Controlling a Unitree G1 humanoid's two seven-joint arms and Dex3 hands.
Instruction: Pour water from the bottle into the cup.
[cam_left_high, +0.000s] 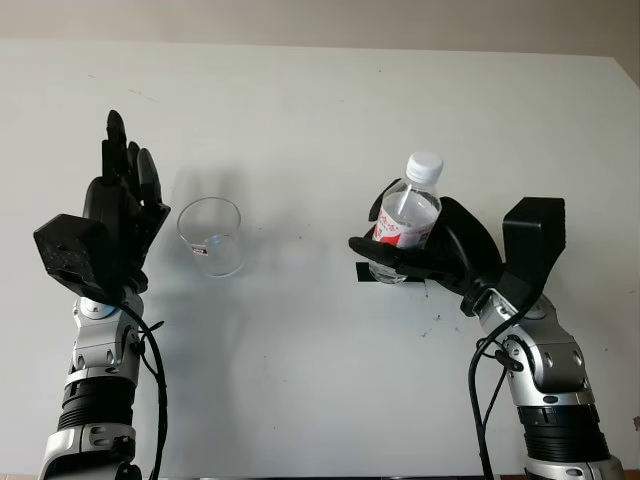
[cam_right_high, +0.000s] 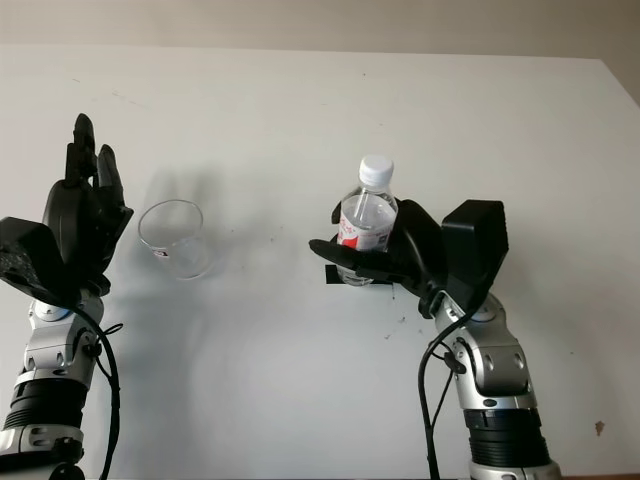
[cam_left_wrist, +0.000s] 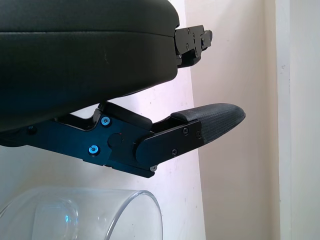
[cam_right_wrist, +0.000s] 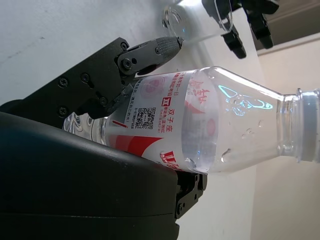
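We see the right hand (cam_left_high: 440, 255) wrapped around the capped bottle (cam_left_high: 408, 215), upright on the white table (cam_left_high: 320, 120) though its base is hidden from us, while the open left hand (cam_left_high: 115, 215) stands just beside the clear cup (cam_left_high: 211, 237).

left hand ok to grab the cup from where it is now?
Probably yes. The left hand is open and raised just beside the cup, on its left, with bare table between them. The bottle, held by the right hand, stands well off to the right.
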